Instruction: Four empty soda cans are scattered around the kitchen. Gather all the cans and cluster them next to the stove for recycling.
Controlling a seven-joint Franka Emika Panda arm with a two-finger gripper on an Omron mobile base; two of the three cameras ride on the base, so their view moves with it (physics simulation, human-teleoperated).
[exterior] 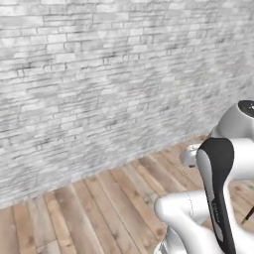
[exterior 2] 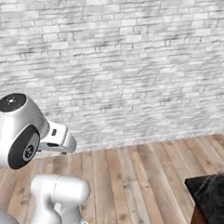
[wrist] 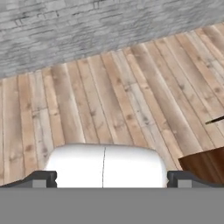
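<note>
white-grey brick wall above wood plank floor, black marble counter corner at one side

Glossy white rounded arm, smooth moulded shells. Black elongated oval panel on link, faint small lettering along it. Round black joint cap with small pale mark. Dark disc with logo on white joint housing. Two small dark gripper fingertips.

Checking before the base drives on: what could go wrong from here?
1. The base faces a bare brick wall and plank floor, so it may need to turn to search for cans.
2. A black marble counter corner sits low on the right; turning could clip it.
3. The gripper is open, holding nothing.
</note>
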